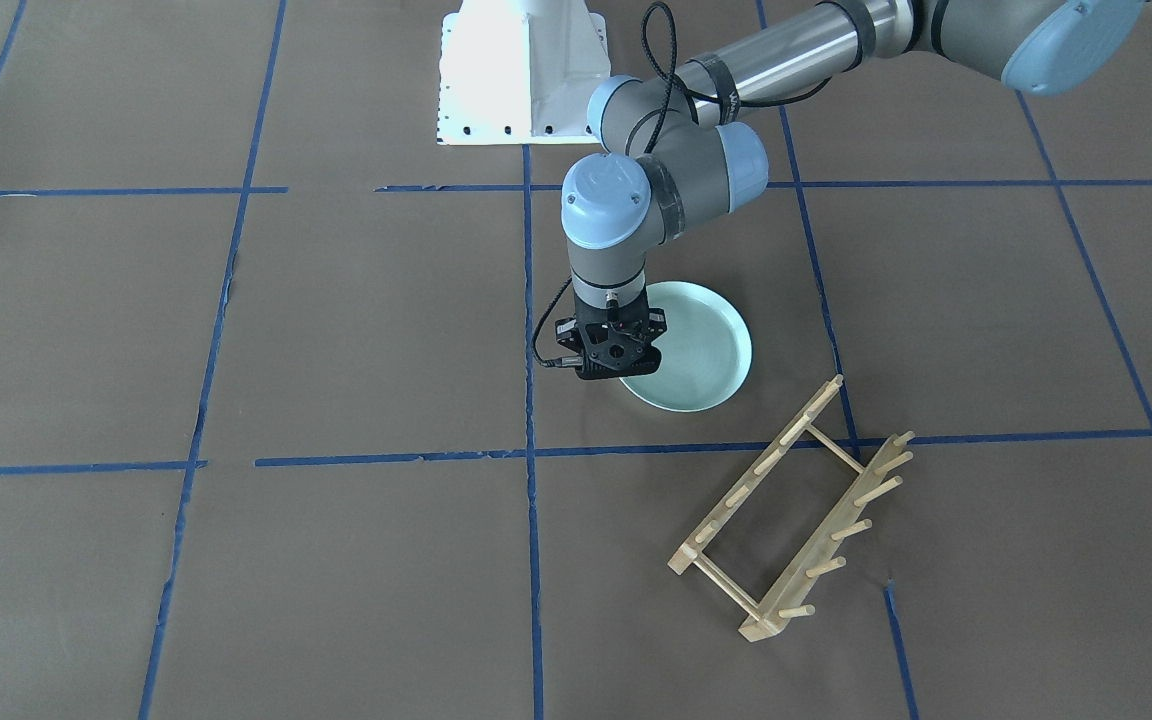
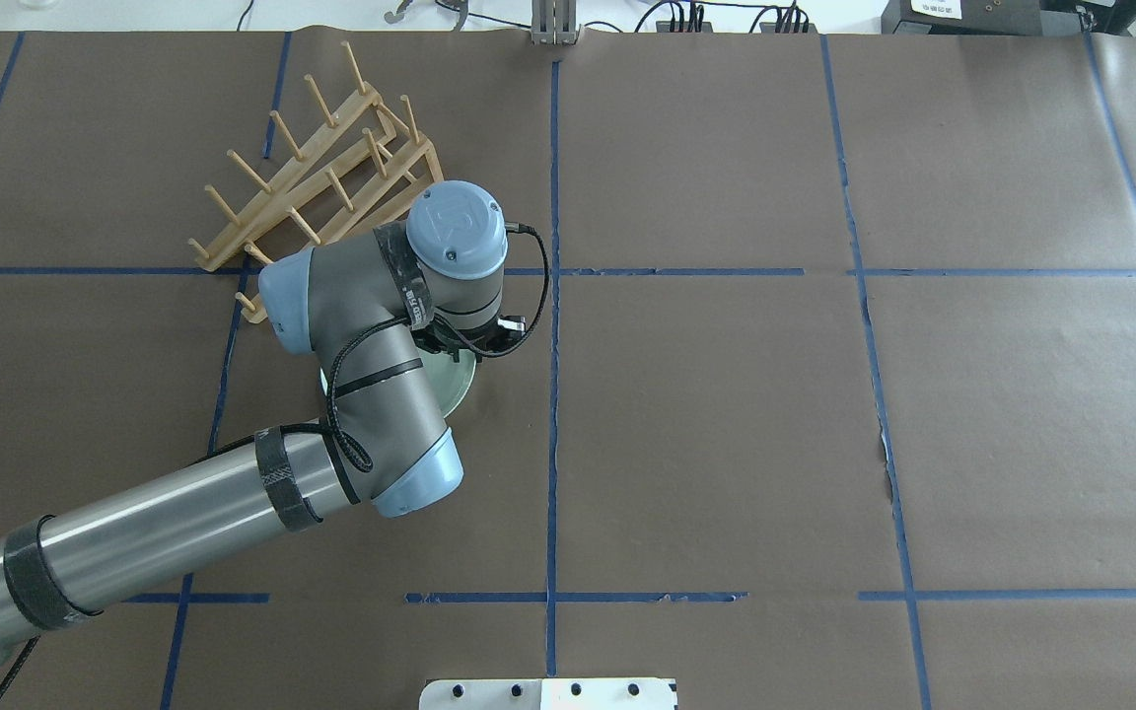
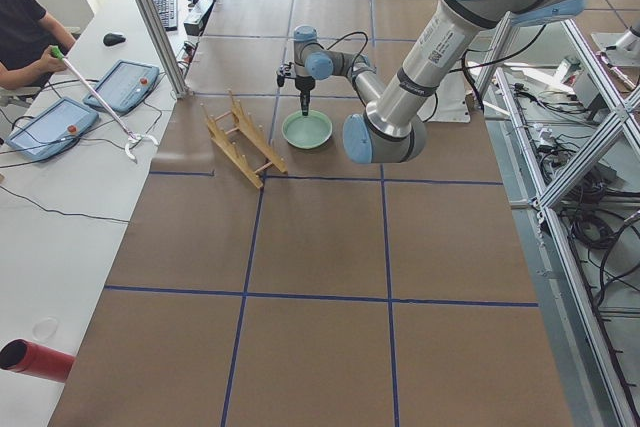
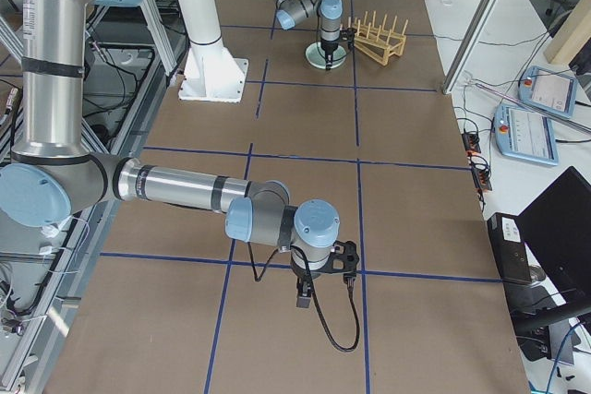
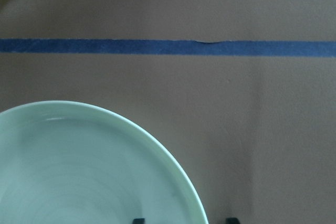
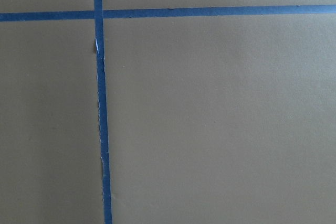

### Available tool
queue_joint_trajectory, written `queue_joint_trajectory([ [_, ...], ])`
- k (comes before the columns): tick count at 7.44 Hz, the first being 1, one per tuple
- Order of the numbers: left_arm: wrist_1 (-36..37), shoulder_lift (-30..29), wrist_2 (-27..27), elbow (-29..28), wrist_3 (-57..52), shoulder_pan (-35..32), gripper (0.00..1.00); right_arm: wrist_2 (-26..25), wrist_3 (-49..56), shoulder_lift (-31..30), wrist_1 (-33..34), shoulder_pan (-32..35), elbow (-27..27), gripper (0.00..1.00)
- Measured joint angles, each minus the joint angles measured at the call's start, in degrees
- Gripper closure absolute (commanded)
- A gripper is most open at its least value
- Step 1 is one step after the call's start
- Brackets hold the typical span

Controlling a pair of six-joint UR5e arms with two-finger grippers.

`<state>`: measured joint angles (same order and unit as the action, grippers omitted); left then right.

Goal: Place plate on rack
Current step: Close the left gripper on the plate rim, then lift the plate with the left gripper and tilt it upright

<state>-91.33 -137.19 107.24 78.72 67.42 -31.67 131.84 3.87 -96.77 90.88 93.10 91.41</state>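
L arm point(image 2: 361, 394) hides most of plate point(image 2: 458, 383) (jaws barely visible).

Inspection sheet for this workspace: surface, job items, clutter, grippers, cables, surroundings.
Surface: brown paper table with a blue tape grid, gaps in the tape in spots.
Job's things: plate flat on the table, not racked; rack empty, beside the plate and apart from it.
Clutter: nothing seen.
Grippers: left gripper nearly shut, low at the plate's rim, one finger on each side; right gripper over bare table, open or shut cannot be told.
Cables: black cable loops off the left wrist; another trails below the right wrist.
Surroundings: operator at a side bench with pendants.
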Motion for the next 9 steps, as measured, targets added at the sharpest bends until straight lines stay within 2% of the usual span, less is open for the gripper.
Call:
queue_joint_trajectory([
  [2,0.1,0.1,3.0,3.5,1.5,-2.7,1.00,0.0,0.0,0.0,0.0,0.0,0.0,0.00],
  [4,-0.6,1.3,6.4,13.9,9.0,-9.5,1.00,0.0,0.0,0.0,0.0,0.0,0.0,0.00],
  [5,-3.3,1.8,7.0,17.8,16.4,-12.8,1.00,0.0,0.0,0.0,0.0,0.0,0.0,0.00],
  [7,-12.6,3.5,7.2,22.3,34.5,-18.0,1.00,0.0,0.0,0.0,0.0,0.0,0.0,0.00],
  [9,-25.2,7.8,4.0,22.5,46.3,-24.2,1.00,0.0,0.0,0.0,0.0,0.0,0.0,0.00],
])
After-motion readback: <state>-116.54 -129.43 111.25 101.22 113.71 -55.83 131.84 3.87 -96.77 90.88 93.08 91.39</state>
